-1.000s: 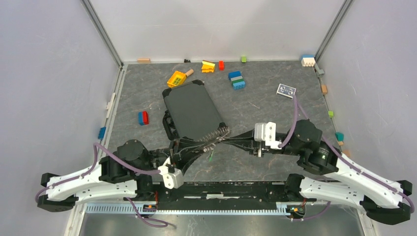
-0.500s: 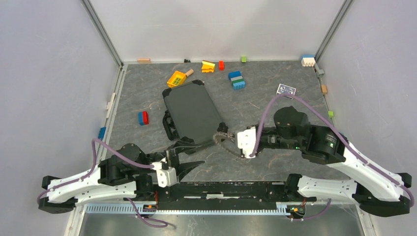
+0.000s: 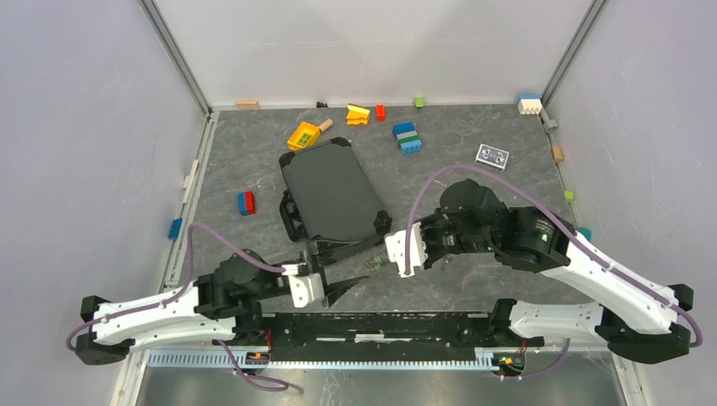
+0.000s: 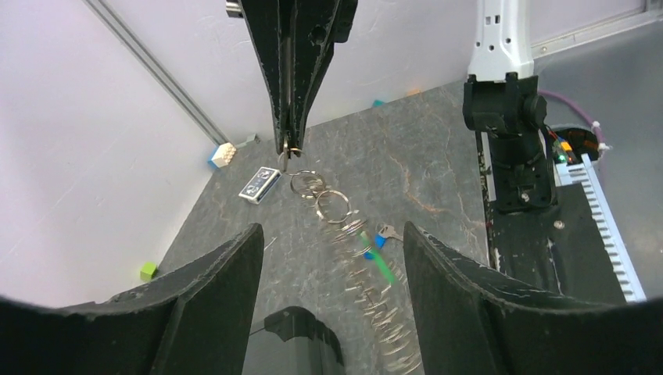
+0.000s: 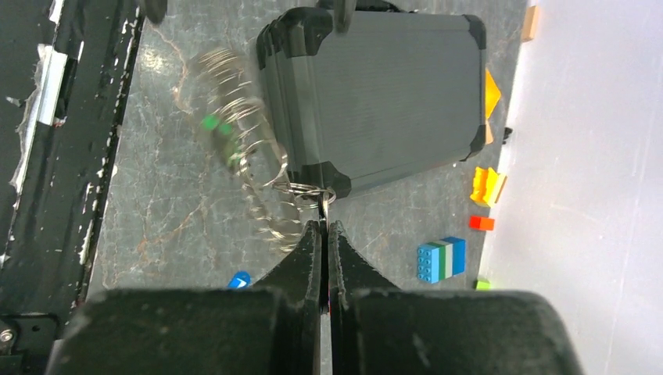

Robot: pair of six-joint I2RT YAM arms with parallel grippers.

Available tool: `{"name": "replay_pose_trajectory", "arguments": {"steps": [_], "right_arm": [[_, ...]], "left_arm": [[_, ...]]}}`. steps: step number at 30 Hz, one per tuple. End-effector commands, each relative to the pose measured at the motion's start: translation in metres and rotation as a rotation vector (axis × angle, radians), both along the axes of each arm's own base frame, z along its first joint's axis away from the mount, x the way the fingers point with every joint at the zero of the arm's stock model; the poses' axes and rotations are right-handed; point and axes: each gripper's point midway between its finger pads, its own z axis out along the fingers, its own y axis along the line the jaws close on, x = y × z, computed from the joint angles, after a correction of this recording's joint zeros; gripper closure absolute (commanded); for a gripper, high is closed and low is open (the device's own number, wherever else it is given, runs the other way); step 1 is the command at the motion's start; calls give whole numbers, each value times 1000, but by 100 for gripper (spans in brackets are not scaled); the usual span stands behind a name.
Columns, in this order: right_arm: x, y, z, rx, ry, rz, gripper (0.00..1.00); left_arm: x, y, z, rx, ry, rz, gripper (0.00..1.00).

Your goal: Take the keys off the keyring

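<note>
My right gripper [image 5: 324, 225] is shut on a small ring [image 5: 324, 197] at the end of a chain of rings, just off the black case's near corner. From it the keyring [image 4: 367, 297] and its keys [image 5: 231, 117] swing, blurred, with a green tag [image 4: 380, 266]. In the top view the right gripper [image 3: 383, 227] sits just right of my left gripper [image 3: 369, 258]. The left gripper [image 4: 332, 230] is open, and the dangling keys [image 3: 365, 259] pass between its fingers [image 4: 211, 312] without touching them. A blue-headed key [image 5: 238, 279] lies on the table, apart from the chain.
A black case [image 3: 330, 190] lies at centre, its near corner by the right gripper. Toy bricks [image 3: 407, 138] and a yellow piece [image 3: 303, 135] sit at the back, a red-blue brick [image 3: 246, 202] to the left, a small card [image 3: 492, 156] at the right. The black rail [image 3: 380, 326] runs along the near edge.
The left gripper let go of the keys and opened wide, then moved right around them. The right gripper carried the chain left toward the case corner; the keys now swing.
</note>
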Motion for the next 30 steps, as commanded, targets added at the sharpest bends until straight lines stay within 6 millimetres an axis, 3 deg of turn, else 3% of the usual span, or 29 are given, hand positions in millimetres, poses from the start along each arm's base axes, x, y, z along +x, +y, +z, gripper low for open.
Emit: {"name": "replay_pose_trajectory", "arguments": {"steps": [1,11,30], "right_arm": [[2,9,45,154,-99,32,100],[-7,14,56,229,-107,80,100],[-17,17,62,278,-100,129,100]], "left_arm": [[9,-14,19,-119,73,30,27],[25,-36,13,-170,135,86,34],[21,-47,19,-201,149,49,40]]}}
